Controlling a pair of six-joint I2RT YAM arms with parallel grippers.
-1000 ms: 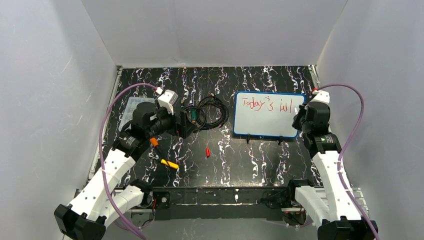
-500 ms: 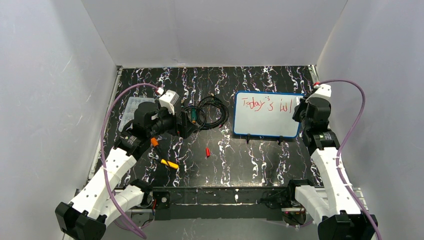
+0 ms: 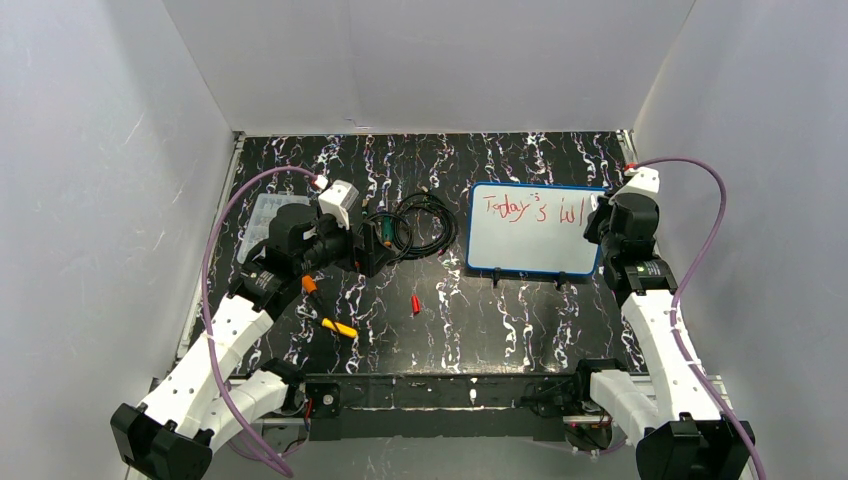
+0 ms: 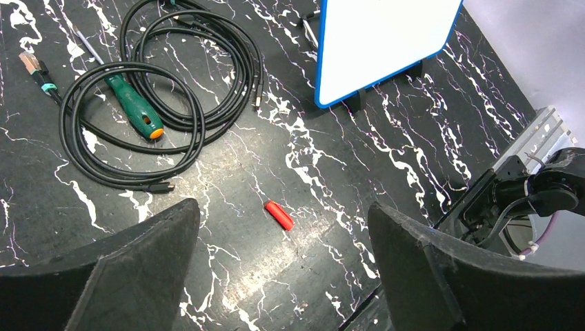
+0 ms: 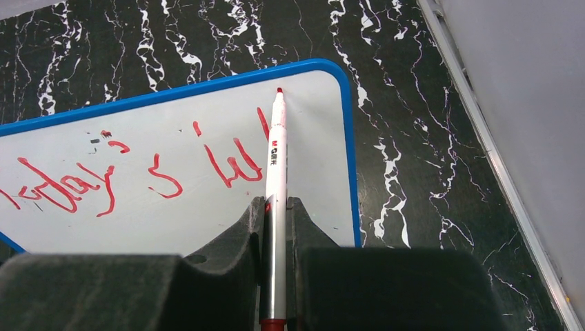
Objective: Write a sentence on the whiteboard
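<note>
**Top view.** Whiteboard stands on table at approx. 2 o'clock from centre, right next to cable at 11 o'clock. Sentence runs along the top edge only and the lower half is blank, so I est. the task is under halfway. My right gripper sits at the board's 3 o'clock edge. My left gripper hangs near the cable.

**Left wrist view.** Jaws spread wide, nothing between them. Below lies a red cap, a small loose cylinder. A green-handled screwdriver lies inside the coil at 10 o'clock.

**Right wrist view.** Jaws clenched on marker, a slim white barrel w/ red tip at 12 o'clock, close to the board's rounded top corner. Tip contact w/ the surface: cannot tell.

**Hazards.**
1. Little room is left toward 3 o'clock, so the next stroke may run onto the frame.
2. Board looks light and stands on small feet, so excess tip pressure may shove it.
3. Smooth barrel may slip in the soft-looking black pads.

**Materials.** Board is glossy white w/ a thin blue frame. Table is black w/ white veining. Cable is black, rubbery-looking loops.
</note>
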